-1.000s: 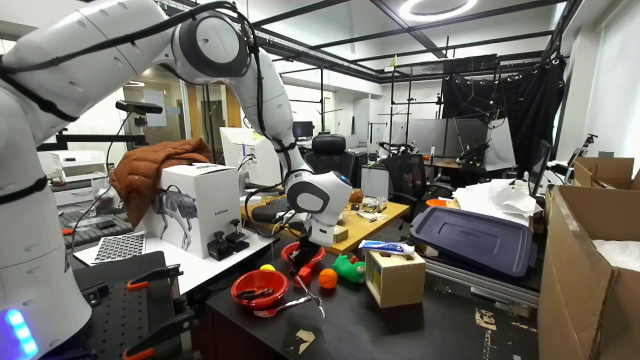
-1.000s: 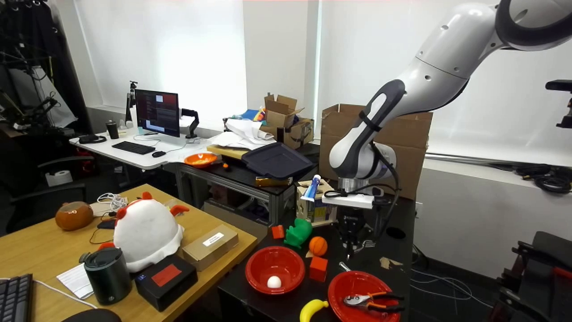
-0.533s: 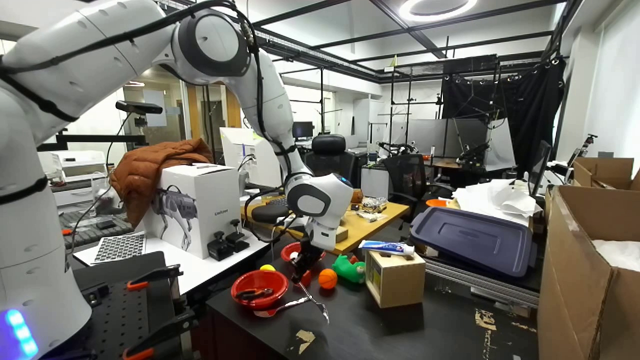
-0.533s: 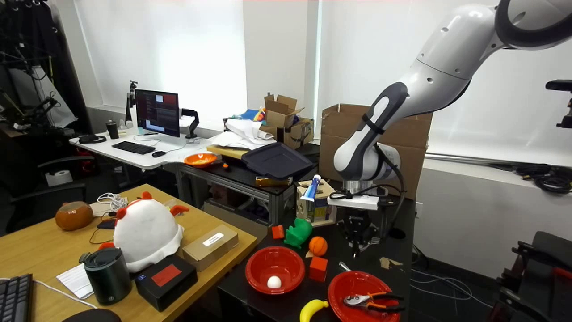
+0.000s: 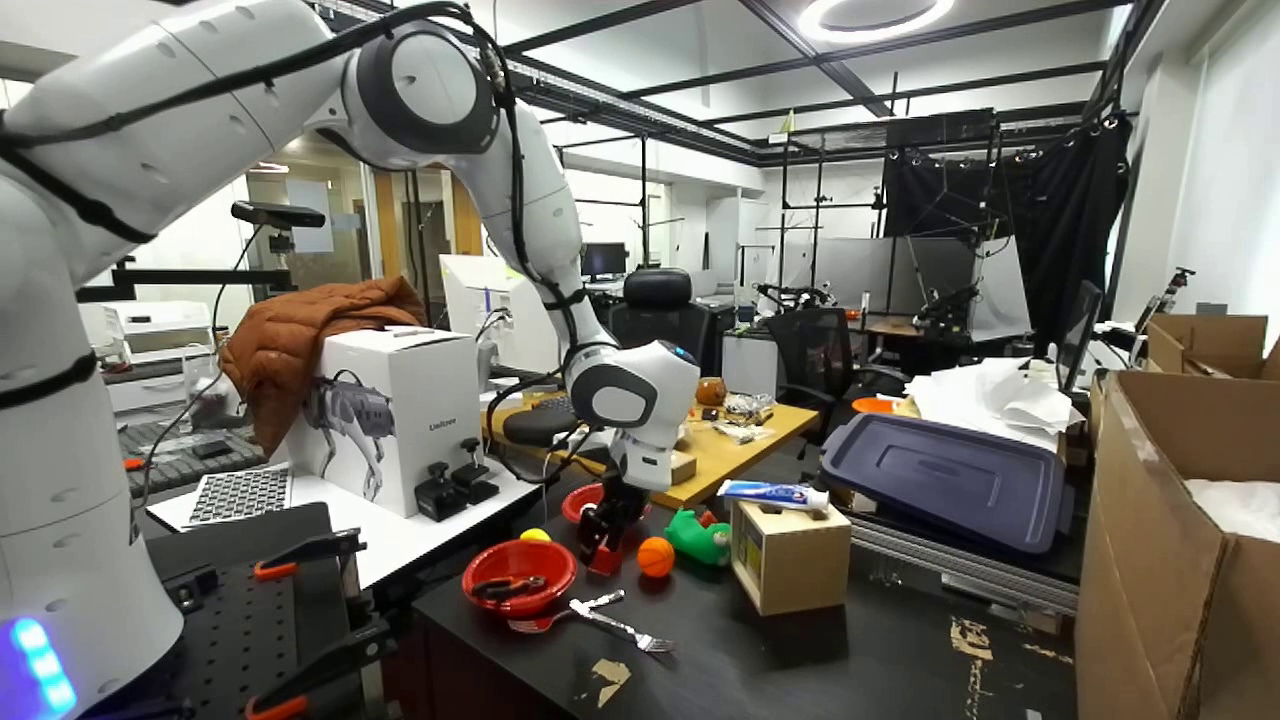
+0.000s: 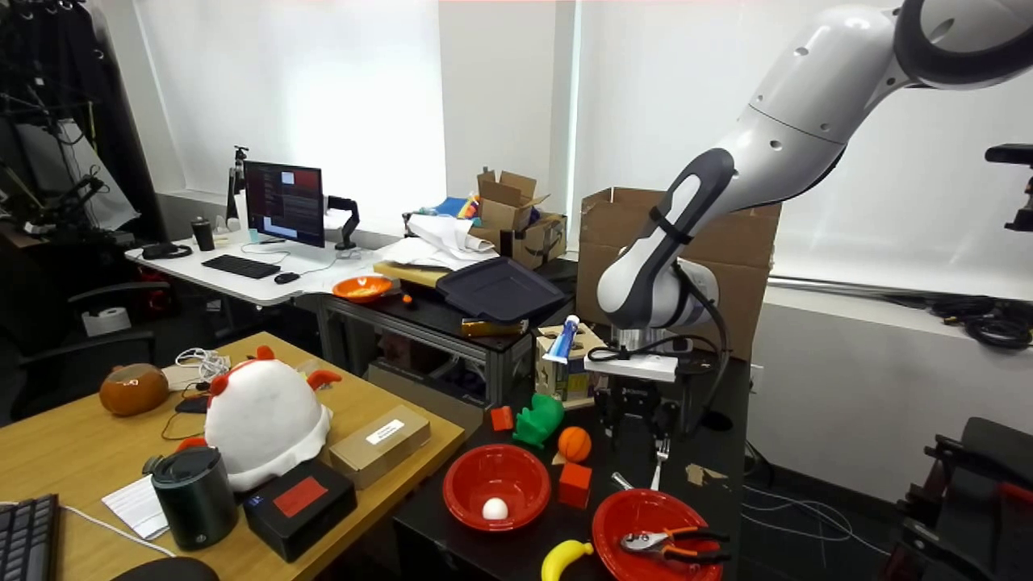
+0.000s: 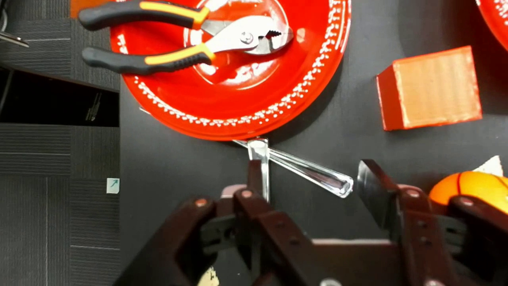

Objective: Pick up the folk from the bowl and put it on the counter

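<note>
The arm [image 5: 430, 90] arches over and downward, its fingers [image 7: 376, 192] spread well apart.

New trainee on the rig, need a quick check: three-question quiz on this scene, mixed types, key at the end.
1. What tool lies in a red bowl on the counter?
2. True or false: the gripper is open.
3. Where is the fork?
A) inside a red bowl
B) held in the gripper
C) lying on the counter

Key:
1. Pliers.
2. True; its jaws stand apart.
3. C.
</note>
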`<state>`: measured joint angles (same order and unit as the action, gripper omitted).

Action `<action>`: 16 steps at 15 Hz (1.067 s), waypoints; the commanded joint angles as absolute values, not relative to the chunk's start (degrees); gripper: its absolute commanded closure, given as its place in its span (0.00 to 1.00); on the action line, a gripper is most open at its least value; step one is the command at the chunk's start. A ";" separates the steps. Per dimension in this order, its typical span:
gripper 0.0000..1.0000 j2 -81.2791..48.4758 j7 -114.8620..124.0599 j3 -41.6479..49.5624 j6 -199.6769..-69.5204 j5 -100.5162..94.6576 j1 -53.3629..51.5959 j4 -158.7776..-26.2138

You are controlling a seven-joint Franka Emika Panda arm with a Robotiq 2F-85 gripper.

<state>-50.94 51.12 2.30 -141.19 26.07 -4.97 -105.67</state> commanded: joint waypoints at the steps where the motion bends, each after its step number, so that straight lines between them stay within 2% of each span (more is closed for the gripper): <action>1: 0.03 -47.27 50.88 0.98 -142.60 25.36 -5.42 -107.49; 2: 0.00 -46.08 48.84 -0.62 -142.31 26.19 -4.39 -107.61; 7: 0.00 -40.03 38.26 -4.79 -140.40 25.93 -2.43 -108.25; 16: 0.00 -29.76 10.06 -4.97 -127.23 23.13 1.35 -112.04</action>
<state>-35.73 18.30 -4.36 -130.98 24.30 -0.88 -106.72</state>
